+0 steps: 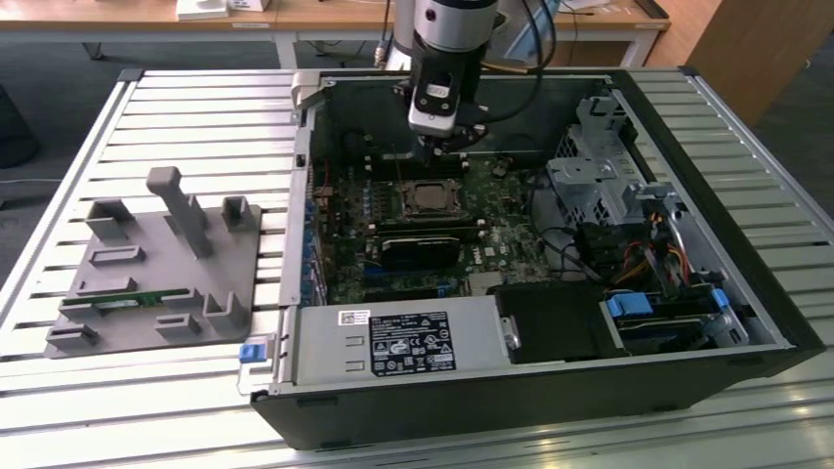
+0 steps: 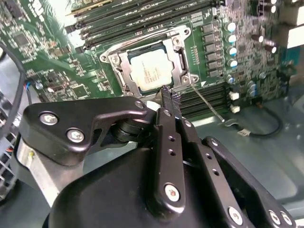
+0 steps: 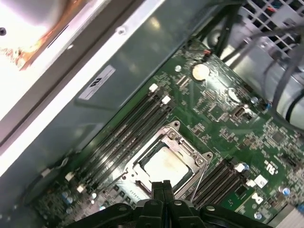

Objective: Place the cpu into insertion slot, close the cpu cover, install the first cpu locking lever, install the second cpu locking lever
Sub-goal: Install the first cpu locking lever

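The cpu point(image 2: 148, 71) lies flat in the insertion slot point(image 2: 112, 58) on the green motherboard, pale top up. The silver cpu cover point(image 2: 126, 71) lies down around it, the chip showing through its window. A thin wire locking lever point(image 2: 209, 102) sticks out slantwise from the socket's corner over the memory slots, unlatched. My gripper point(image 2: 170, 97) hovers just beside the socket, close to that lever's base, fingers pressed together with nothing between them. The first wrist view shows the cpu point(image 3: 164, 165), the lever point(image 3: 200, 176) and the gripper point(image 3: 162, 187). In the exterior view the gripper point(image 1: 440, 147) hangs above the cpu point(image 1: 428, 198).
The open computer case point(image 1: 729, 322) stands on a slatted table, with a power supply point(image 1: 397, 342) at the front, drive cage and cables point(image 1: 626, 195) at the exterior view's right. A black card point(image 1: 420, 246) lies below the socket. A grey fixture point(image 1: 156, 264) sits at the exterior view's left.
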### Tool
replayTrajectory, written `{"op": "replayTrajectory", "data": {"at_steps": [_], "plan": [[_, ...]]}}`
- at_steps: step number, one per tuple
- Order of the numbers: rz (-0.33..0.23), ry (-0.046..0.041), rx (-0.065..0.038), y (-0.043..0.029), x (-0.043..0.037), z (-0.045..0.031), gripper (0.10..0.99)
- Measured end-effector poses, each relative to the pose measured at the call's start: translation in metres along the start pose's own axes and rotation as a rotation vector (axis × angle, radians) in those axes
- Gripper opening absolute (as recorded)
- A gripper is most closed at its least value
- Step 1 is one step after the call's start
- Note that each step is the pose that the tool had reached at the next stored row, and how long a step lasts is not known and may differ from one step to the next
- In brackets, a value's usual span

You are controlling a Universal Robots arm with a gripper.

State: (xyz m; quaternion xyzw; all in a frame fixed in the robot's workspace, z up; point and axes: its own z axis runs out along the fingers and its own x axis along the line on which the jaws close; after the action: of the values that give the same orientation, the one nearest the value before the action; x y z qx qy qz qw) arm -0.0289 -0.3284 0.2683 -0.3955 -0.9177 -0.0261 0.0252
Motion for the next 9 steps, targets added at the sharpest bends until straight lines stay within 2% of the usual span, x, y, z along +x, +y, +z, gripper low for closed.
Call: {"op": "replayTrajectory", "data": {"at_steps": [9], "plan": [[-0.11,-0.0004,0.004,0.0,-0.0001,0.0005,0.106]]}}
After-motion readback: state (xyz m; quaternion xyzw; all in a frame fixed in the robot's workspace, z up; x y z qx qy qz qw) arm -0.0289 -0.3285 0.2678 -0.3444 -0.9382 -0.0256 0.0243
